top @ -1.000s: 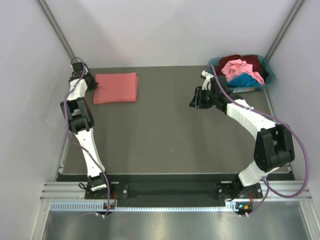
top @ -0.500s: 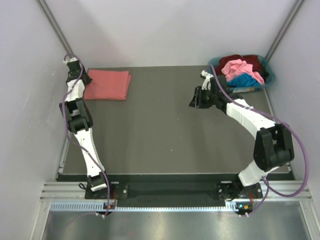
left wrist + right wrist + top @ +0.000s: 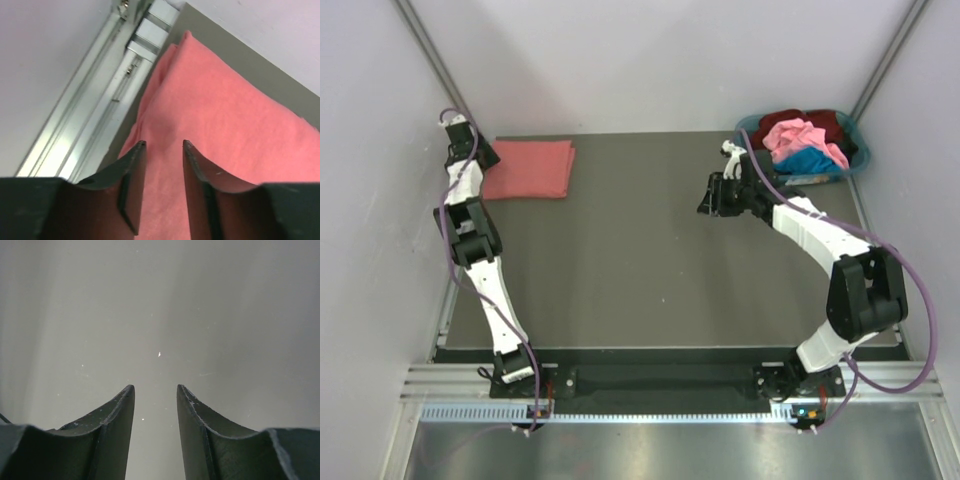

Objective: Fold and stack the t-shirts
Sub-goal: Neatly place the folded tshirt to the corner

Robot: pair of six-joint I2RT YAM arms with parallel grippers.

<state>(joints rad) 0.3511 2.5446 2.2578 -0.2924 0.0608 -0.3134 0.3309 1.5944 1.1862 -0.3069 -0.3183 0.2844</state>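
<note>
Overhead, my left pincer (image 3: 483,155) sits at the left edge of the folded salmon-red t-shirt (image 3: 530,168), which lies flat in the far-left corner of the worktop (image 3: 640,260). My right pincer (image 3: 706,197) hangs over bare worktop, short of the teal basket (image 3: 862,152), where the pink t-shirt (image 3: 798,135), maroon t-shirt (image 3: 826,121) and blue t-shirt (image 3: 804,161) lie crumpled. I judge one shirt folded and placed, with three left to fetch, fold and stack on it. Against a second ago, the folded shirt has slid left into the corner along with the left arm, while the right arm hasn't budged.

On the left wrist view, the fingers (image 3: 130,170) are narrowly parted over the shirt's edge. The cloth lies flat between them, and I see nothing pinched.

On the right wrist view, the fingers (image 3: 117,415) show a similar narrow gap with nothing in it and only bare worktop below.
</note>
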